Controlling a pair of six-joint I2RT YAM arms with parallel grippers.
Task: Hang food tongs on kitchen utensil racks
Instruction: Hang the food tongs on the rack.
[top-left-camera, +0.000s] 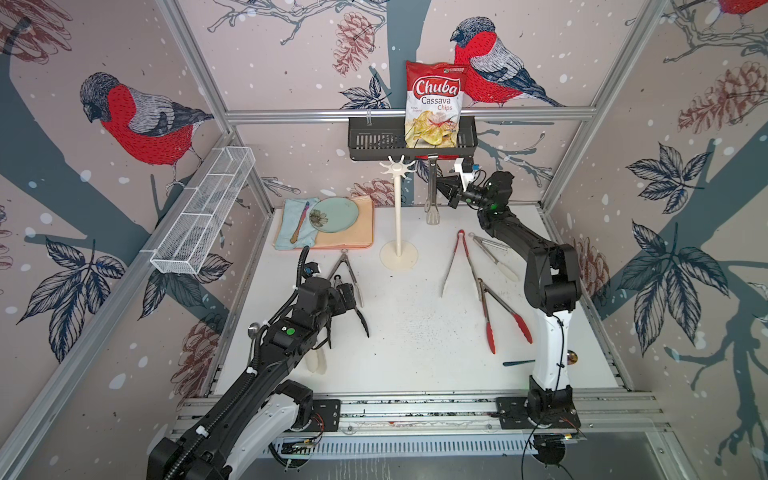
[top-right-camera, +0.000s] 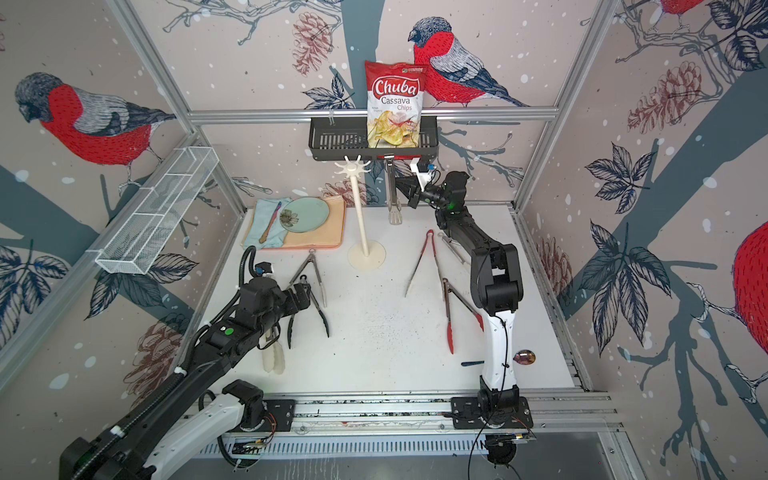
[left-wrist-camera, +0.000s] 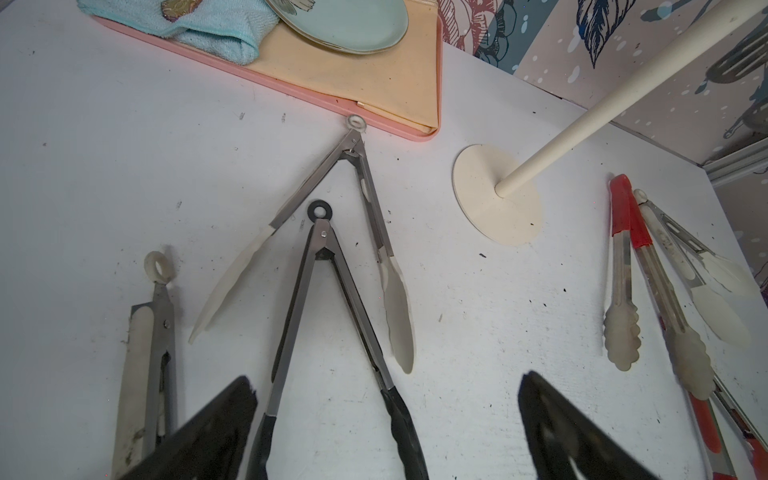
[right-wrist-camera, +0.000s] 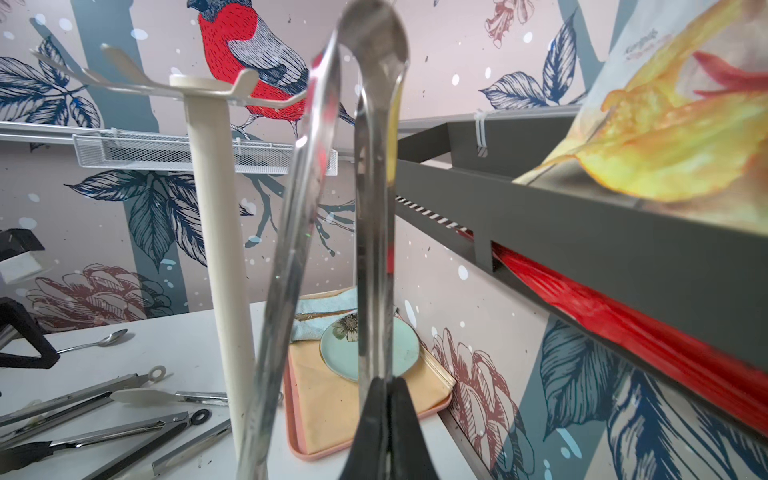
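1. Left gripper (left-wrist-camera: 388, 379): jaws spread wide, nothing held. It hovers over the black-tipped tongs (left-wrist-camera: 320, 249), which lie open in a V on the white tabletop (top-left-camera: 415, 332). Steel arms, black tips, black ring end.
2. Just beside them, under the left arm, lie the closed white-tipped tongs (left-wrist-camera: 162, 316). Arms together, cream ring end.
3. On the right near side lie the red-tipped tongs (top-left-camera: 482, 293). Steel arms spread, a red sleeve on each tip.
4. Farther back lie the open white-tipped tongs (left-wrist-camera: 356, 143), ring end just beside the pink tray (top-left-camera: 357, 232).
5. To the right of the rack, the red-handled tongs (left-wrist-camera: 620, 208) have pale scalloped tips. The second white-tipped tongs (left-wrist-camera: 717, 313) lie close beside them.
6. Utensil rack (top-left-camera: 398, 208): a slim cream pole, upright on a round disc base, mid-tabletop toward the back wall. The star-shaped head carries radial upturned hooks.
7. Right gripper (right-wrist-camera: 386, 388): fingers pressed together on one arm of the bare steel tongs (top-left-camera: 432, 187). The tongs hang upright in the air, bend end up and slotted tips down. They are just beside the rack head and below the black basket (top-left-camera: 374, 143). Contact with a hook cannot be told.
8. The basket, on the rear rail, holds a chips bag (top-left-camera: 434, 104) reading "Chuba Cassava Chips". The smaller print is unreadable.
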